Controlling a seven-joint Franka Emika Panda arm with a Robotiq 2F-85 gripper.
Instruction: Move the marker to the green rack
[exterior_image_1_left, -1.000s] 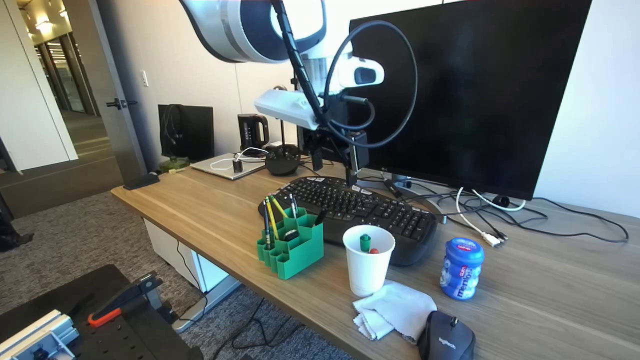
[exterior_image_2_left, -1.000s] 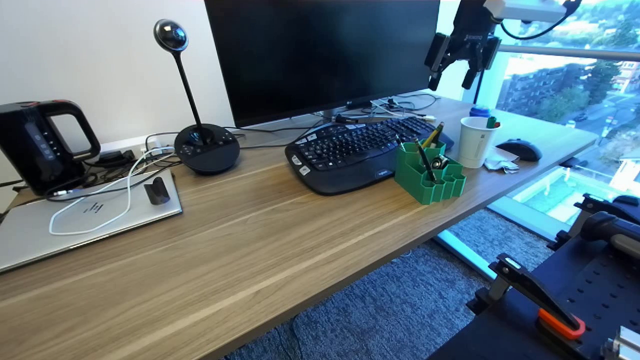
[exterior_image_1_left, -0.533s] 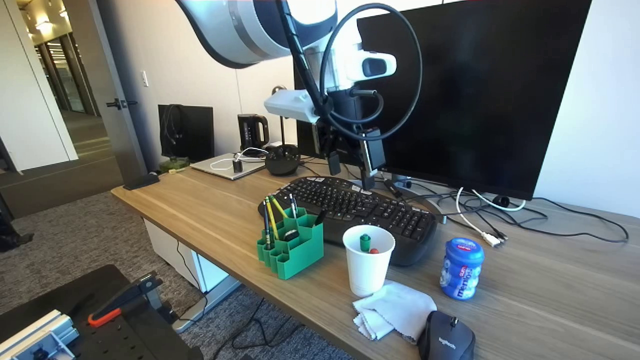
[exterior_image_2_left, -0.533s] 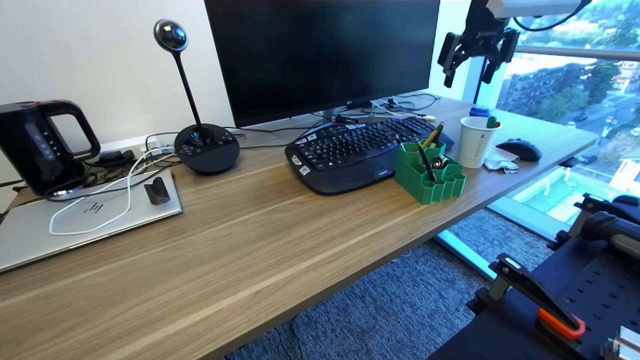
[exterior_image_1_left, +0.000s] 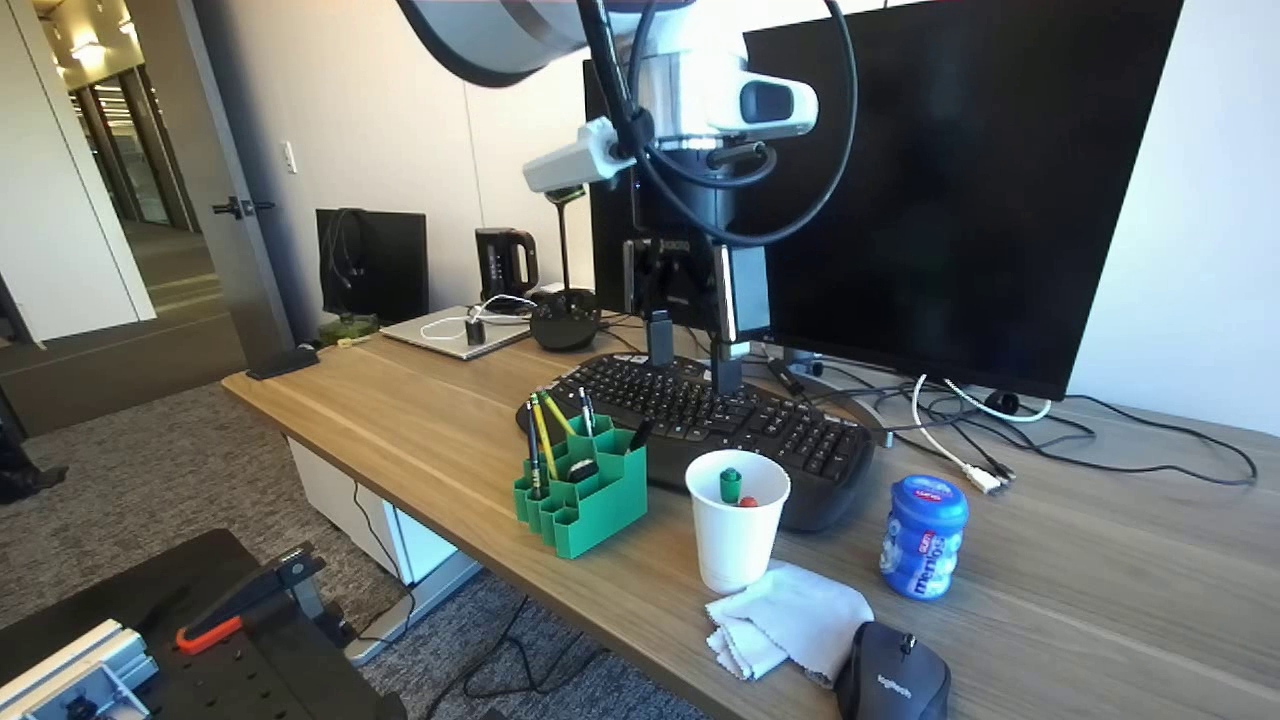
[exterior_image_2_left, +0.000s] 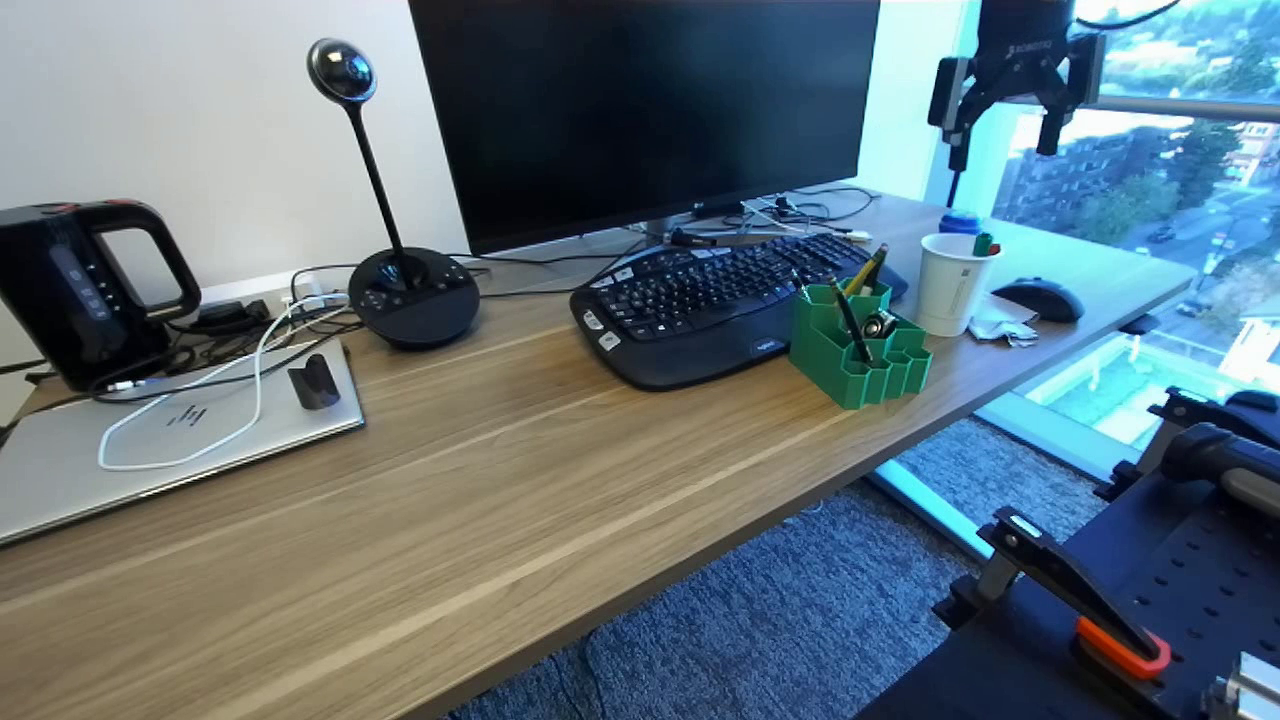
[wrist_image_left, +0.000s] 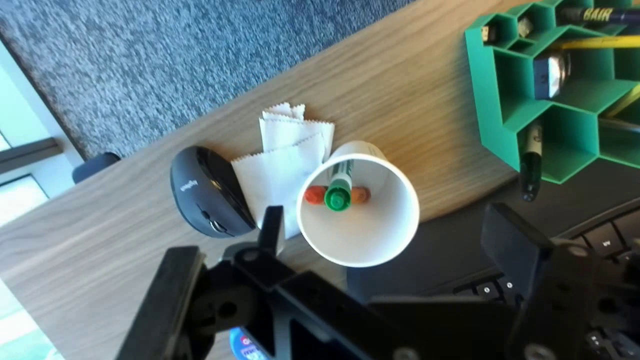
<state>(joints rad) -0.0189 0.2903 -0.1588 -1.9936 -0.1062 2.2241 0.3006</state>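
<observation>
A marker with a green cap (wrist_image_left: 339, 192) stands leaning inside the white paper cup (wrist_image_left: 370, 230); its tip shows in both exterior views (exterior_image_1_left: 731, 487) (exterior_image_2_left: 983, 244). A red-orange item (wrist_image_left: 315, 195) lies beneath it in the cup. The green rack (exterior_image_1_left: 608, 510) (exterior_image_2_left: 820, 350) stands beside the cup; part of it shows in the wrist view (wrist_image_left: 487, 100). It holds pencils, pens and a black-capped marker (wrist_image_left: 531, 170). My gripper (wrist_image_left: 387, 225) points down, open and empty, with fingers apart. In both exterior views it (exterior_image_1_left: 693, 360) (exterior_image_2_left: 1005, 140) hangs above the desk, apart from cup and rack.
A black keyboard (exterior_image_1_left: 690, 400) lies behind the rack and cup, below the large monitor (exterior_image_1_left: 920, 200). A white cloth (exterior_image_1_left: 790, 620), a black mouse (exterior_image_1_left: 895, 675) and a blue gum bottle (exterior_image_1_left: 925, 540) are near the cup. The desk edge (exterior_image_2_left: 800, 500) runs close to the rack.
My gripper has moved to the right in both exterior views and turned to point more straight down. It stays open. The cup, marker and rack have not moved.
</observation>
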